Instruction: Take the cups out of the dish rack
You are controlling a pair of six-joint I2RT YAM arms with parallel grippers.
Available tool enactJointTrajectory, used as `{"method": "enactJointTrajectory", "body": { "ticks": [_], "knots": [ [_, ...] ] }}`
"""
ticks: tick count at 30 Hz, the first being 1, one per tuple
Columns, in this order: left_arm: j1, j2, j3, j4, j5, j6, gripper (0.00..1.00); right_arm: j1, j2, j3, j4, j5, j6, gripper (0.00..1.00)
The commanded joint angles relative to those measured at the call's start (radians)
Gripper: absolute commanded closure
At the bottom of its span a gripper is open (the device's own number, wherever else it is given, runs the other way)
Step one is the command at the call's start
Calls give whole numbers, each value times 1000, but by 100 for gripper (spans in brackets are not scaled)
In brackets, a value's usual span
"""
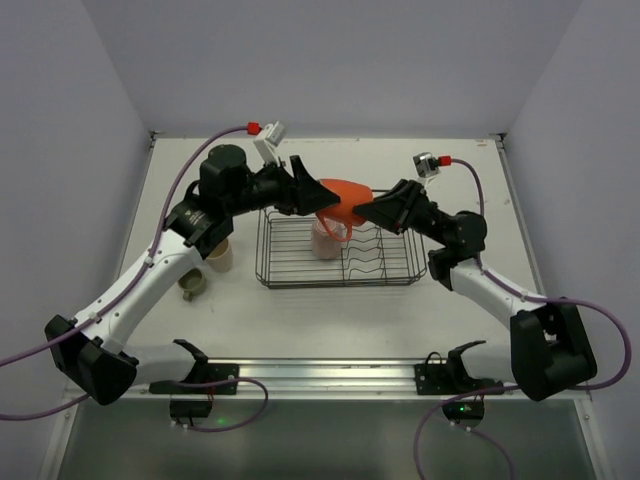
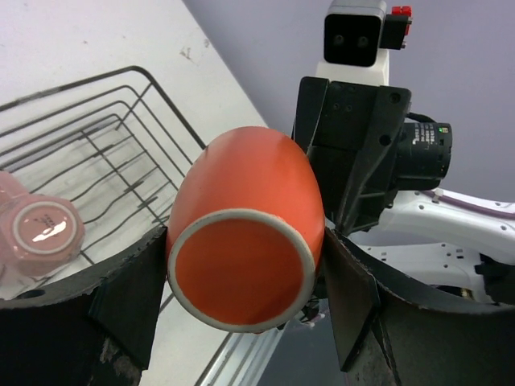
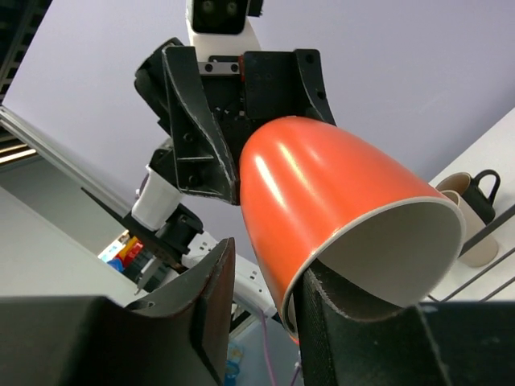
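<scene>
The orange cup (image 1: pixel 345 195) hangs on its side above the black wire dish rack (image 1: pixel 340 284), between both grippers. My left gripper (image 1: pixel 310 190) is shut on its base end; in the left wrist view (image 2: pixel 245 241) the fingers press both sides of the orange cup (image 2: pixel 241 209). My right gripper (image 1: pixel 377 212) is closing at the mouth end. In the right wrist view (image 3: pixel 269 261) one finger is inside the rim of the orange cup (image 3: pixel 322 185) and the other stands apart outside. A pink cup (image 1: pixel 325 240) sits upside down in the rack (image 2: pixel 121 104), also seen from the left wrist (image 2: pixel 40 233).
A cream-beige cup (image 1: pixel 220 257) and an olive-grey cup (image 1: pixel 193 285) stand on the table left of the rack, under my left arm. The right wrist view shows the beige cup (image 3: pixel 475 241) with a dark cup (image 3: pixel 485 193) beside it. Wavy dividers (image 1: pixel 380 262) fill the rack's right half.
</scene>
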Motion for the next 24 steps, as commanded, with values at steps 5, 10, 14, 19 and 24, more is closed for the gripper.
{"method": "enactJointTrajectory", "body": {
  "ticks": [5, 10, 14, 19, 24],
  "knots": [
    [66, -22, -99, 241, 177, -104, 100, -3, -67, 75, 368, -3, 9, 90],
    [132, -23, -142, 312, 273, -146, 100, -1, -76, 81, 367, -66, 43, 100],
    [142, -10, -144, 318, 306, -141, 100, -3, -53, 89, 368, -95, 72, 100],
    [142, -10, -124, 313, 331, -137, 73, -3, -42, 81, 364, -116, 73, 100],
    [142, -39, -104, 325, 339, -114, 9, -3, -42, 76, 348, -135, 69, 100]
  ]
}}
